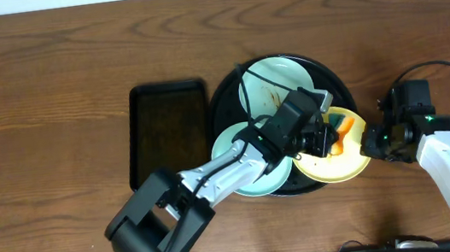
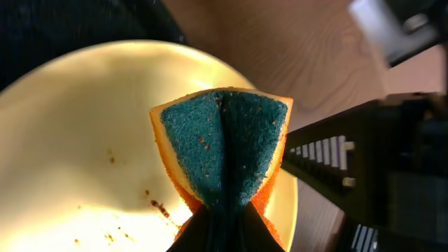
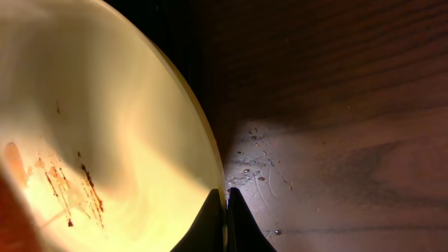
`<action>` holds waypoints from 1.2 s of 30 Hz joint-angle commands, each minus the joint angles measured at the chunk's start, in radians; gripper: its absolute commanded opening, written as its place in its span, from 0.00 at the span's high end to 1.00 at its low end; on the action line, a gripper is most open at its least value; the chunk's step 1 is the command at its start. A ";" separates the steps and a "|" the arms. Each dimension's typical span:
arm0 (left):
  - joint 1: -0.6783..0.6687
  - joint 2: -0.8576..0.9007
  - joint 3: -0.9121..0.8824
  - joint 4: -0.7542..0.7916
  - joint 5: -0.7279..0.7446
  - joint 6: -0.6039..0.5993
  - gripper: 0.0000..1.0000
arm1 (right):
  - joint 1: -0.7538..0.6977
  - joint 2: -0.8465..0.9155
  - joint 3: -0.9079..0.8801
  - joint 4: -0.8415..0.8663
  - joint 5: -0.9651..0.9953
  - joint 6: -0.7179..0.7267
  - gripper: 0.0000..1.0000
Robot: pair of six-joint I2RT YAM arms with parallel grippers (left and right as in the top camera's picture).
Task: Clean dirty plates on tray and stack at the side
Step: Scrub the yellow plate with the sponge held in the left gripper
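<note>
Could slip the yellow plate point(image 3: 105, 105) from the right gripper's point(image 3: 225, 210) closed rim pinch under scrubbing by the left gripper's point(image 2: 224, 213) tightly clamped sponge point(image 2: 224, 143).

No text, label, brand, number or sign can be read in any of the views.
</note>
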 commanded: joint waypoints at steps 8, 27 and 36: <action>-0.047 0.064 0.021 0.005 -0.005 -0.063 0.92 | 0.008 -0.004 -0.005 0.003 -0.014 0.012 0.99; 0.105 0.137 0.021 -0.137 -0.084 -0.058 0.93 | 0.008 -0.004 -0.005 -0.005 0.004 0.008 0.99; 0.122 0.084 0.021 -0.188 0.009 -0.059 0.93 | 0.008 -0.004 -0.005 -0.011 0.067 0.009 0.99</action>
